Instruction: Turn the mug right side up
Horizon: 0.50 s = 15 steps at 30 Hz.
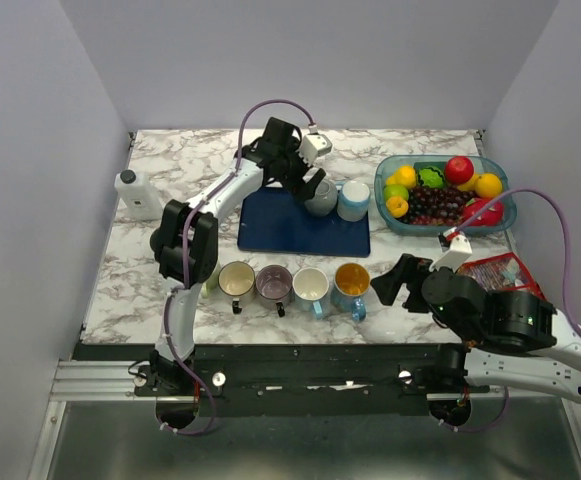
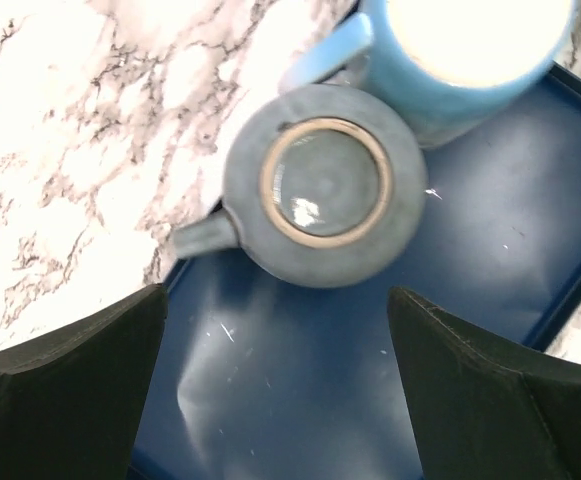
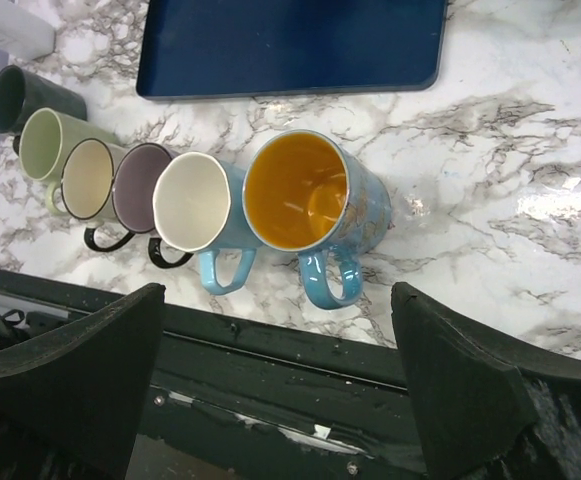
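Standing inverted, mug (image 2: 322, 185) sits beyond left fingers (image 2: 70, 390).

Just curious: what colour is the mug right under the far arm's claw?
Grey-blue mug, clearest in left wrist view.

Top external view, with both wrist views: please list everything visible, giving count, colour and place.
grey mug: 1, grey-blue, upside down on the mat's far edge
light blue mug: 1, light blue, beside the grey mug
mat: 1, dark blue, table centre
mug row: 6, mixed colours, upright, near edge
fruit bowl: 1, clear teal, far right
bottle: 1, white, left side
snack bag: 1, red, right side
left fingers: 2, black, open above the grey mug
right fingers: 2, black, open near the mug row
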Motion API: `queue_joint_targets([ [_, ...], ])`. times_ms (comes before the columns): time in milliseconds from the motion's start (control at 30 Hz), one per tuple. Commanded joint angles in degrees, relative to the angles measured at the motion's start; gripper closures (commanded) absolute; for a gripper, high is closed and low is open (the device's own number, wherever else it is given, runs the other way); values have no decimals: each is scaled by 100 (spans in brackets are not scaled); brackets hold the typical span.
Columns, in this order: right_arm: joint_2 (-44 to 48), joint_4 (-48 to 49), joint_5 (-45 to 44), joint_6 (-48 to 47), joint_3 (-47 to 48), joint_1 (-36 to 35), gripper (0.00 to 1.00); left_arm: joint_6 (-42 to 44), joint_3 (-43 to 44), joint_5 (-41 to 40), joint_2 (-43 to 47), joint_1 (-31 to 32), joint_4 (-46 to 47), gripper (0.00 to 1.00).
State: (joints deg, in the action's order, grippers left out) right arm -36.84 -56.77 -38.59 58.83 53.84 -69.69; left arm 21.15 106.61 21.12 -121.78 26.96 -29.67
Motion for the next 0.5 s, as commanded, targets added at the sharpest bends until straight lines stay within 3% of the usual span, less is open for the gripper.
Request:
queue_joint_targets([
  [0, 37, -246, -254, 383, -85, 8, 0, -853, 439, 727, -460, -287, 661, 1],
  [233, -192, -203, -316, 472, -94, 17, 0, -2746, -500, 437, -329, -604, 2720, 3],
  [367, -297, -168, -325, 437, -76, 26, 0, -3046, 95, -11, -741, -587, 2257, 3],
  [467, -289, -141, -316, 428, -85, 26, 0, -2837, 878, -441, -1146, -464, 1299, 4],
])
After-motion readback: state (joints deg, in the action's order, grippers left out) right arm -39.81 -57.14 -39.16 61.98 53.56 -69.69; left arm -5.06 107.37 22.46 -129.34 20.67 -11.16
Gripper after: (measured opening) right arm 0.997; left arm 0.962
